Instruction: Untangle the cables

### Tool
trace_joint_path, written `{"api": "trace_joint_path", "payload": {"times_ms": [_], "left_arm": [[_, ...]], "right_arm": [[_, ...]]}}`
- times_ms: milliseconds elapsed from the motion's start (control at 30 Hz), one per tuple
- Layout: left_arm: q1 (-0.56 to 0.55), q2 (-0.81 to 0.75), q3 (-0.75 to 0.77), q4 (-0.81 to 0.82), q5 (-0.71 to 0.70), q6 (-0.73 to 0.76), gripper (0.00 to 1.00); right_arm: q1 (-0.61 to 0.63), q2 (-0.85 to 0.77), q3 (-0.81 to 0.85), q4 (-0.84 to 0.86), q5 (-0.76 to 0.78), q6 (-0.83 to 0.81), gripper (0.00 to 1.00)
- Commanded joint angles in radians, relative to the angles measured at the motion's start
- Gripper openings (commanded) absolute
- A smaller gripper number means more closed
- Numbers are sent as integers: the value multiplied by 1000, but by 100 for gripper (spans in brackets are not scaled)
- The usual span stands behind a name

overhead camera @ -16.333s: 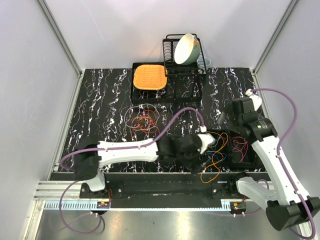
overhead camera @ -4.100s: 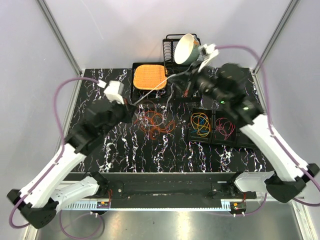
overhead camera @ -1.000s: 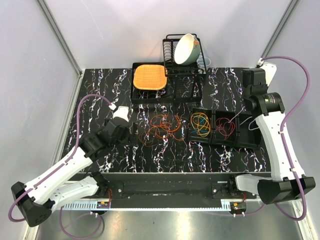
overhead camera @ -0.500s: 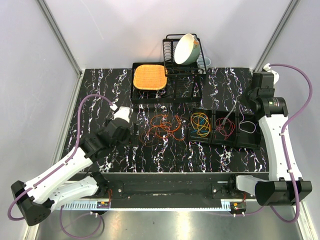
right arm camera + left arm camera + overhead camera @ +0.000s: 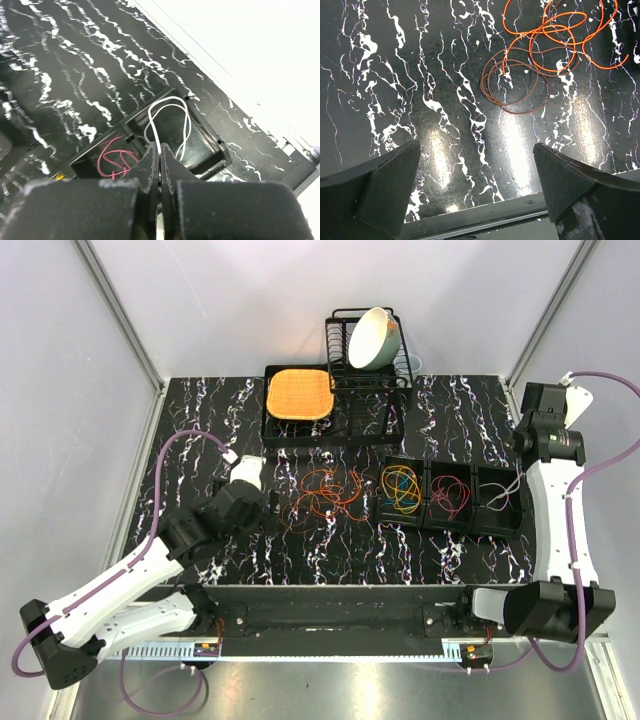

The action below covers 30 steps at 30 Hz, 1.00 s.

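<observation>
A tangle of orange, red and brown cables lies mid-table. In the left wrist view its orange cable and a brown coil lie ahead of my left gripper, which is open and holds nothing. Seen from above, that left gripper sits just left of the tangle. My right gripper is shut on a white cable, whose loops hang into the right compartment of the black bin. A pink cable lies in the middle compartment. From above, the right gripper hovers over the white cable.
The bin's left compartment holds yellow, blue and orange cables. A dish rack with a bowl and a black tray with an orange mat stand at the back. The table's left half is under my left gripper.
The right gripper has swung right with the white cable, from over the pink compartment to the right compartment. The left gripper has edged slightly toward the tangle.
</observation>
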Motion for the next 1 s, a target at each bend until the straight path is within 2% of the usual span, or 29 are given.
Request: {"api": "trace_joint_path", "payload": {"times_ms": [0, 367, 600, 833, 967], "left_arm": [[-11, -12, 5, 18, -48, 7, 99], [-14, 6, 7, 17, -47, 8, 99], [-14, 31, 9, 18, -48, 11, 99], [-14, 57, 9, 18, -48, 7, 99], [-14, 60, 13, 17, -51, 5, 99]], "right_arm": [[-19, 30, -10, 38, 42, -11, 0], [-20, 34, -252, 156, 26, -8, 0], [-20, 85, -292, 157, 63, 70, 0], [-25, 206, -260, 159, 123, 113, 0], [-30, 248, -252, 246, 144, 81, 0]]}}
